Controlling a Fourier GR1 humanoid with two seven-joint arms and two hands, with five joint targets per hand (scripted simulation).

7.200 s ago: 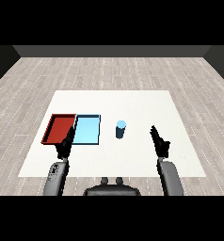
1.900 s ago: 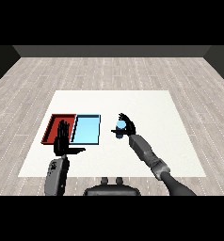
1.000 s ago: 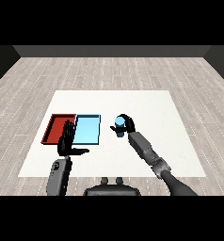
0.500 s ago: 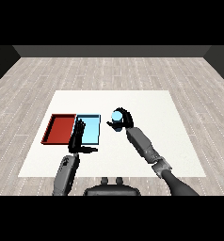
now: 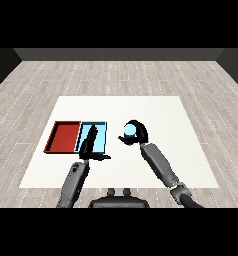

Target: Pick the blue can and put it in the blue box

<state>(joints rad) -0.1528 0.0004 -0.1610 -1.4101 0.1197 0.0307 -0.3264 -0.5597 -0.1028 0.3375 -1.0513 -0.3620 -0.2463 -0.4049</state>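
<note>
— On the white tabletop [image 5: 156,107], what lies where?

— A red tray [image 5: 64,137] and a light blue tray [image 5: 102,131] sit side by side toward the left, touching along one edge, the red one further left. The blue can [image 5: 129,132] is just to the right of the light blue tray, outside it.

— Is the can standing on the tabletop?

— I cannot tell whether its base touches the surface. The right hand [image 5: 138,133] has its fingers and thumb curled round the can, so only the pale blue top and part of the side show between them.

— And the other hand?

— The left hand [image 5: 89,145] is over the near part of the light blue tray, its fingers straight and pointing away from the robot, the thumb sticking out to the right past the tray's near edge. It holds nothing.

— How do the arms lie?

— The right forearm runs from the lower right up to the can; the left forearm comes up from the lower left.
</note>
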